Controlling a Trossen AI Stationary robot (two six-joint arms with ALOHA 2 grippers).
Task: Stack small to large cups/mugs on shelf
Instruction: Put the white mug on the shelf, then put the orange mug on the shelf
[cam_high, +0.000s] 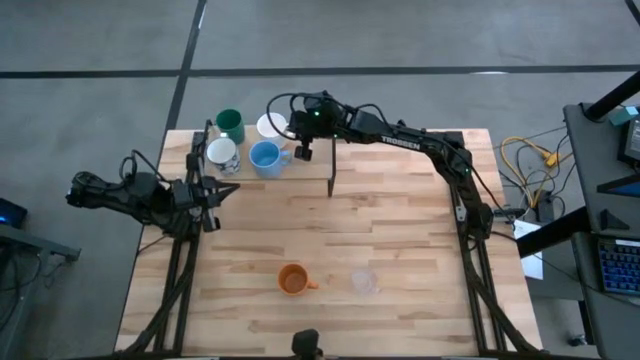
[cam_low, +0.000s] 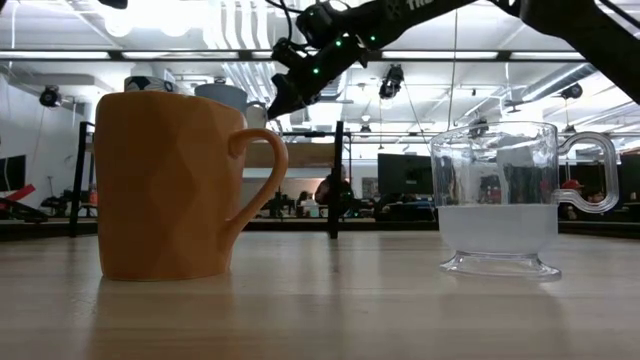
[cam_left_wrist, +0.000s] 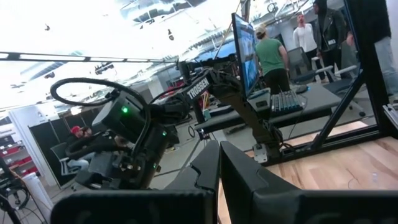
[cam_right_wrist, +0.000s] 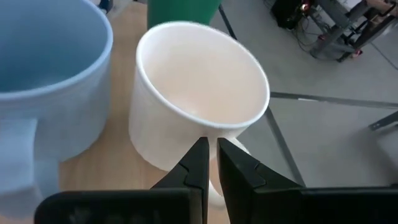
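- upper middle of the overhead view: the right gripper (cam_high: 304, 150) hangs over the small wooden shelf (cam_high: 215, 135) at the table's far left corner, its arm reaching in from the right.
- in its wrist view the two fingers (cam_right_wrist: 198, 163) are closed to a narrow slit, holding nothing, just in front of a white cup (cam_right_wrist: 200, 102).
- on the shelf, upper left of the overhead view: a dark green cup (cam_high: 230, 124), a white mug (cam_high: 221, 154) with a dark pattern and a light blue mug (cam_high: 265, 158), with the white cup (cam_high: 271, 126) at the shelf's right end beside them.
- left middle of the overhead view: the left gripper (cam_high: 210, 193) waits at the table's left edge, fingers pressed together, holding nothing.
- lower middle: an orange mug (cam_high: 292, 279) and a clear cup (cam_high: 364, 282) stand on the tabletop, well apart from the shelf.
- judgement: the white cup is placed on the shelf, four of six cups up there.
- the next move likely calls for rising straight up clear of the rim, then crossing to the orange mug or clear cup.
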